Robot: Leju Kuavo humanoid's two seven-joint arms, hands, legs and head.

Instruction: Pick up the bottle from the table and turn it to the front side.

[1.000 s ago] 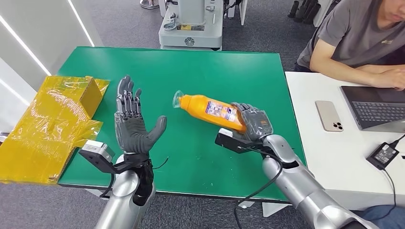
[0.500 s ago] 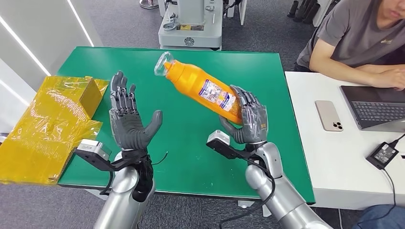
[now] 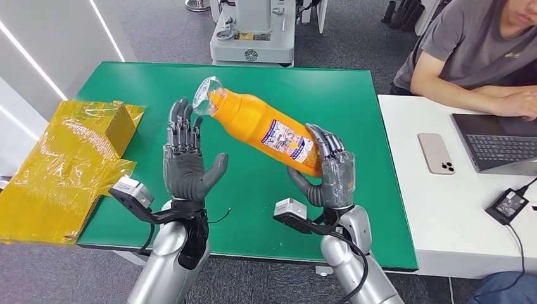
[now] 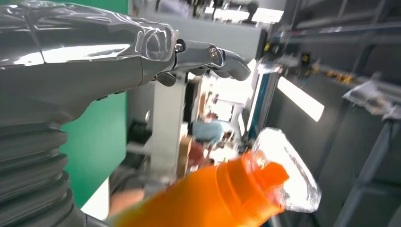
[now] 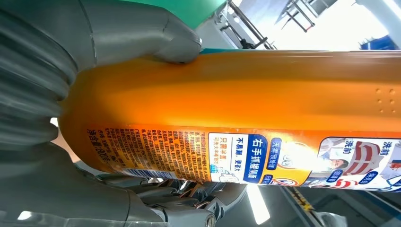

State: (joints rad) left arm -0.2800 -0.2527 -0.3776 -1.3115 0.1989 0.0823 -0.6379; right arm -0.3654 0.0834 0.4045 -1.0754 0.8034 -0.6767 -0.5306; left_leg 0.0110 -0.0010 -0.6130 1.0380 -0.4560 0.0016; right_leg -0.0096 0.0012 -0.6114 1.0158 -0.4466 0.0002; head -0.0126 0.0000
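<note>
One orange bottle is held above the green tabletop, its base gripped in the right hand, fingers and thumb wrapped around the label end; the body slants up and away toward the left hand, clear cap uppermost. The left hand is raised, palm turned to the bottle, fingers spread and holding nothing, its fingertips just beside the cap. Beyond the left hand's outer side, yellow wrapping overhangs the tabletop's edge. Off the right hand's outer side, a white desk carries a phone and laptop, a person seated there. Bare green surface lies beneath and beyond both hands.
</note>
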